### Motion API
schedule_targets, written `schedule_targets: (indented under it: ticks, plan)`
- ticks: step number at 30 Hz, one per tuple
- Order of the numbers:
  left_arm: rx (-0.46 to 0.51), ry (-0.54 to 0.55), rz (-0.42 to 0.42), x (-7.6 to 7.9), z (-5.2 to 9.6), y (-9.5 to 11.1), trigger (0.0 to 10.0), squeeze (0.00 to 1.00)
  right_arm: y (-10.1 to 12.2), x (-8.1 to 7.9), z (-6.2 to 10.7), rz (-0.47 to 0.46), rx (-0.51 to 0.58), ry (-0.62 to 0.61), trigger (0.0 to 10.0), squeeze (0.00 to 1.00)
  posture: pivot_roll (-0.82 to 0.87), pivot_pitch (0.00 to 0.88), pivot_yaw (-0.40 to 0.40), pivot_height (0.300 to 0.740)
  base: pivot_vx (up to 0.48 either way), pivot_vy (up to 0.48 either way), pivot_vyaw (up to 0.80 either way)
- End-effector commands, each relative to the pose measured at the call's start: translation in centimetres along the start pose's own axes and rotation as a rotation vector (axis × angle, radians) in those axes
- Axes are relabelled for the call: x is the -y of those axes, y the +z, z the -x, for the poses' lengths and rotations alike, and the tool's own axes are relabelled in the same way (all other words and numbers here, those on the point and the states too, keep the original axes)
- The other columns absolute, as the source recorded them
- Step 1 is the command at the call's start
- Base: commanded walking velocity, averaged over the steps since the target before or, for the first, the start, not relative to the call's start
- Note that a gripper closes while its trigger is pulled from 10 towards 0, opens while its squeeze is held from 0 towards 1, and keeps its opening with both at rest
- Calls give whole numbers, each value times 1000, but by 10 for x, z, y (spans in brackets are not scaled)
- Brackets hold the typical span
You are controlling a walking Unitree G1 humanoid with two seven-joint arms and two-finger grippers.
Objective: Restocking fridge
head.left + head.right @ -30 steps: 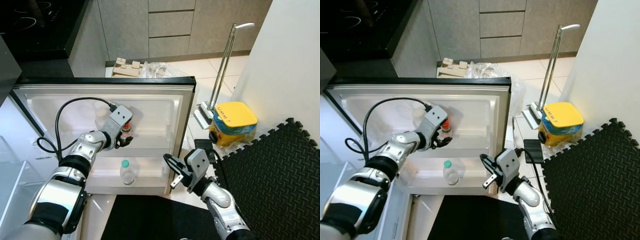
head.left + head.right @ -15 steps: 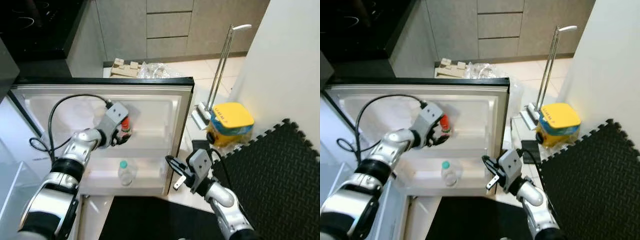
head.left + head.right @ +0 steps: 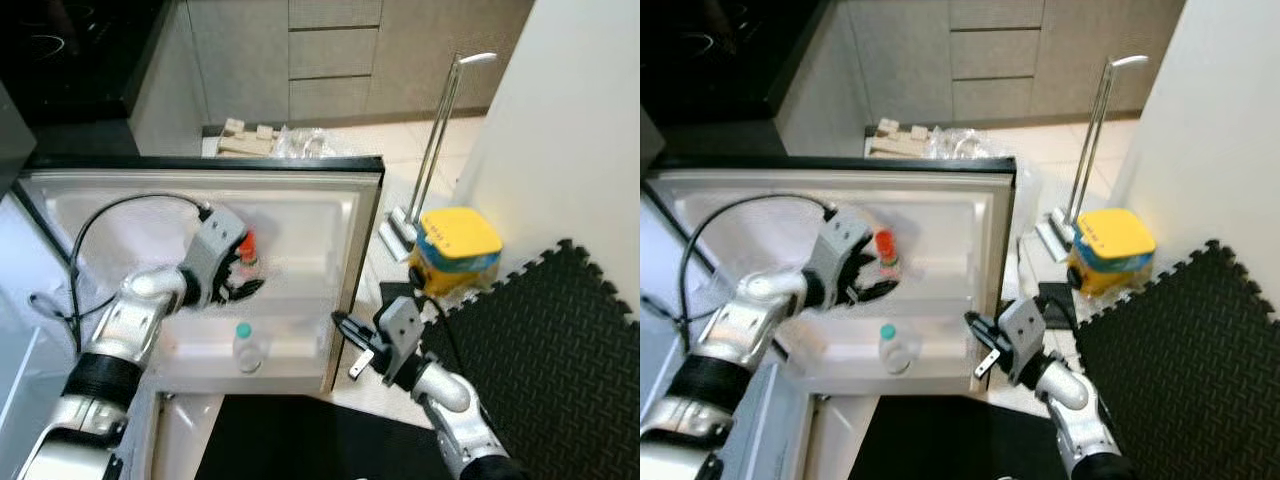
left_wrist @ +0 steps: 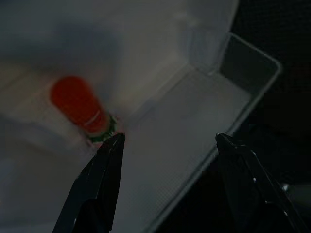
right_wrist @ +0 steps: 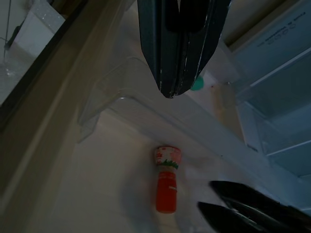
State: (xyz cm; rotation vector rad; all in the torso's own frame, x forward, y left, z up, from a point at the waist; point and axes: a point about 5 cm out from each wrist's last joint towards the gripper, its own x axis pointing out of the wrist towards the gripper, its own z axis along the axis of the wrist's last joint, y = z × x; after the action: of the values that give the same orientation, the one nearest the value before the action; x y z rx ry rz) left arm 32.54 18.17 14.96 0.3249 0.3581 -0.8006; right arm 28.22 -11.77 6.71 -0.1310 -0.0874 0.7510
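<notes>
red bottle standing in door shelf | left claw spread, just beside it | right claw pressed together, empty | water bottle stocked below | placement looks done

Your left arm was stretched forward to the fridge door, elbow bent, left gripper at the door's upper shelf, fingers spread apart and empty. Your right arm was bent low by the door's outer edge, right gripper pointing at that edge, fingers pressed together, nothing held.
</notes>
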Motion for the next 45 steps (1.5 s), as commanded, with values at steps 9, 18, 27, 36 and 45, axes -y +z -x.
schedule_targets:
  ticks: [9, 18, 27, 36, 45]
  plan:
    - [3, -229, 61, 26, 60, -24, 10000, 0, -13, -5, 9, -64, -67, 37, 10000, 0, -184, 67, -29, 740, 0, 0, 0]
    - [-163, -252, 137, 51, 52, -68, 10000, 0, -34, -4, 15, -90, -194, 14, 10000, 0, -160, 38, -47, 740, 0, 0, 0]
    - [-261, -87, 332, 92, 0, -128, 10000, 0, -60, -5, 23, -62, -387, -35, 10000, 0, -130, 2, -92, 740, 0, 0, 0]
    - [-362, 110, 461, 111, -19, -165, 10000, 0, -82, -7, 35, -130, -531, -164, 10000, 0, -107, 0, -91, 740, 0, 0, 0]
    - [-440, 412, 483, 119, -15, -205, 10000, 0, -104, -10, 56, -278, -664, -407, 10000, 0, -92, 0, -72, 740, 0, 0, 0]
